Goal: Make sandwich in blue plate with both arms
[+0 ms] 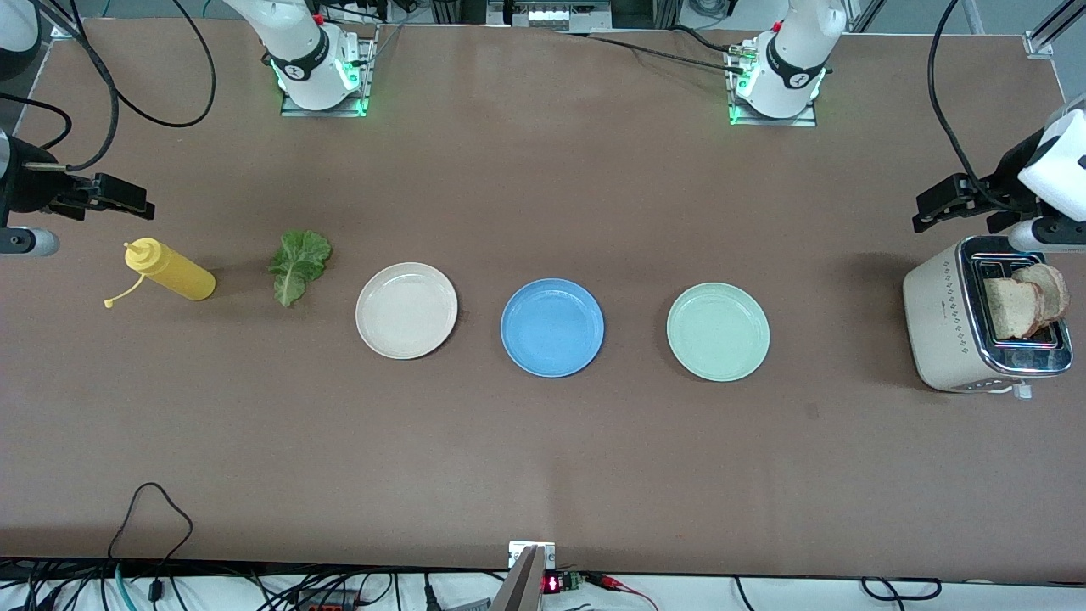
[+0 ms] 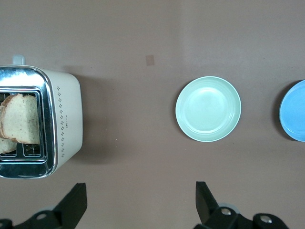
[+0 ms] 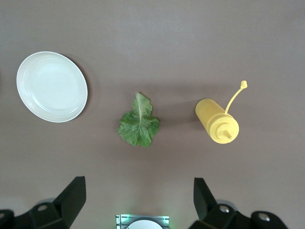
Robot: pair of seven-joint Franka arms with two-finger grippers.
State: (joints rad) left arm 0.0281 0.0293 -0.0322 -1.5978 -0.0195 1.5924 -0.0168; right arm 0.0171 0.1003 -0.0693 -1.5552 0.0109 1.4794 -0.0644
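Near the middle of the front view sits the blue plate (image 1: 551, 327), bare between two other plates. Both my grippers hang spread and empty: left gripper (image 2: 138, 202) over the toaster (image 1: 976, 327) with the bread (image 1: 1027, 299), right gripper (image 3: 138, 202) over the lettuce leaf (image 1: 299, 265). Nothing's assembled yet.

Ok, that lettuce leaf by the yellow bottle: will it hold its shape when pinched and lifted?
Probably not. The lettuce leaf looks thin and ruffled, so it likely droops. It lies flat on the table, so it may slide when nudged. Its paler stem end seems stiffest.
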